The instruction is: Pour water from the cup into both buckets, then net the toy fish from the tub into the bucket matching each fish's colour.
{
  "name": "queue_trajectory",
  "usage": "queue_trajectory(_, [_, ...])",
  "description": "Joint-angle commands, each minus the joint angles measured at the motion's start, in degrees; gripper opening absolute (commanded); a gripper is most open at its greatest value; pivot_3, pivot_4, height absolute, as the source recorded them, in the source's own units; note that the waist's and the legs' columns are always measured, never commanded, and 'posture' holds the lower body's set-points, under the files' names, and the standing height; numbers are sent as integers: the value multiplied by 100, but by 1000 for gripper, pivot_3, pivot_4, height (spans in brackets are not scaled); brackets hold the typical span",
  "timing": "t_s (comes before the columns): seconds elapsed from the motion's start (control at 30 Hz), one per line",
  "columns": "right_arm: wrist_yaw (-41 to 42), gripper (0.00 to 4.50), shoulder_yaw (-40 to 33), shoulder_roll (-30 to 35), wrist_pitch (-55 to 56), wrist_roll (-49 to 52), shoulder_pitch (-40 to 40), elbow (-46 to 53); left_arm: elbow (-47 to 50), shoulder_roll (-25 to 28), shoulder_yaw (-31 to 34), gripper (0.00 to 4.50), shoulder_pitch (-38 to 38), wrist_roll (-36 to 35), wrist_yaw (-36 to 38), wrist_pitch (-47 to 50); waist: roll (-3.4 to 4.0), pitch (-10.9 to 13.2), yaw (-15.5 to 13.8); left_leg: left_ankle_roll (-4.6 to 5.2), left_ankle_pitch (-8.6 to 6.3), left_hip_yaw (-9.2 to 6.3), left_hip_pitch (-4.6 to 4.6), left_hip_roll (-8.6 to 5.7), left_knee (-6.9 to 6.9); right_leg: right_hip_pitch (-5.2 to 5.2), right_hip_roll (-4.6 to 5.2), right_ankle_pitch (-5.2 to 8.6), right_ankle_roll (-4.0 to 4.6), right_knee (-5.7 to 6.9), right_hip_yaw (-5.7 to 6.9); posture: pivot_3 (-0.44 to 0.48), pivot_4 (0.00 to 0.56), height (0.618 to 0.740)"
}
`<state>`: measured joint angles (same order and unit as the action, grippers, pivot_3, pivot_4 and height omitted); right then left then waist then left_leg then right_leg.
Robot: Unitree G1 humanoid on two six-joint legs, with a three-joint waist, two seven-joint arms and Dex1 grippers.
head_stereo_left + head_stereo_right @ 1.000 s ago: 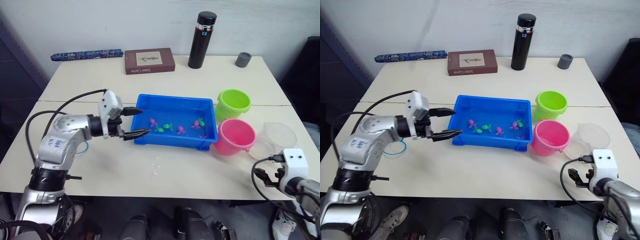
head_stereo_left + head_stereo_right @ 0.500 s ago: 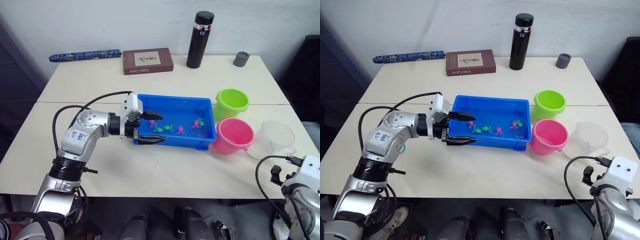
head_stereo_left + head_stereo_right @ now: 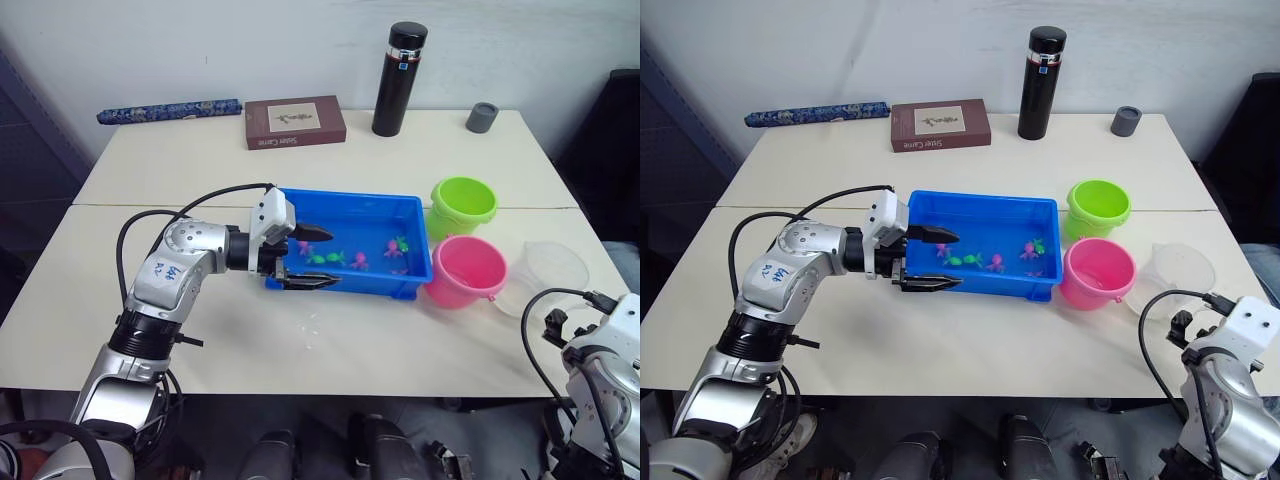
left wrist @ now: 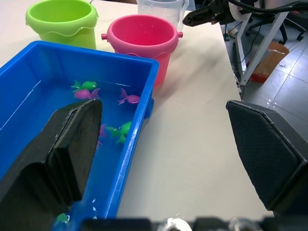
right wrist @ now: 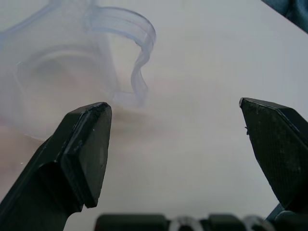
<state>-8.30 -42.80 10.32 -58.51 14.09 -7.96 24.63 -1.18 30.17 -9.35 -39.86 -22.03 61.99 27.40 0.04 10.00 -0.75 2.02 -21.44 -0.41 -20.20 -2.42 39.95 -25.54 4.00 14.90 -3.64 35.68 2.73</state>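
the cup (image 3: 556,275) sat on the table (image 3: 380,345) just beside the pink bucket (image 3: 467,271), on my right. i judged it light but thin-walled and slick, likely to flex, so i would take it by the handle (image 5: 138,72). the green bucket (image 3: 465,208) stood just behind the pink one, the tub (image 3: 385,283) with its toy fish (image 3: 361,261) beside both. my right gripper (image 5: 178,139) was released, jaws wide, near the handle. my left gripper (image 3: 312,257) was spread too, straddling the tub's near wall.
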Motion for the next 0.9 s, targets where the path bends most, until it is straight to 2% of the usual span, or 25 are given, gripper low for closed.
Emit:
queue_trajectory(0.03, [-129, 4500, -87, 12, 272, -2, -112, -117, 169, 92, 117, 4450, -44, 20, -10, -21, 0, 0, 12, 0, 0, 1, 0, 0, 0, 0, 0, 0, 0, 0, 0, 0, 150, 739])
queue_trajectory(0.3, [-329, 4500, -165, 45, 783, 42, -353, -620, 349, 200, 136, 4450, 58, -40, -77, 105, 1, 0, 76, 0, 0, 0, 0, 0, 0, 0, 0, 0, 0, 2, -1, 0, 150, 739])
queue_trajectory(0.9, [-544, 4500, -17, 133, 1971, 25, -560, -1314, 154, -70, 3, 4450, -35, 105, -109, 9, 4, 0, 82, 0, 1, 1, 0, 1, 0, 0, 0, 0, 0, 4, -2, 0, 150, 739])
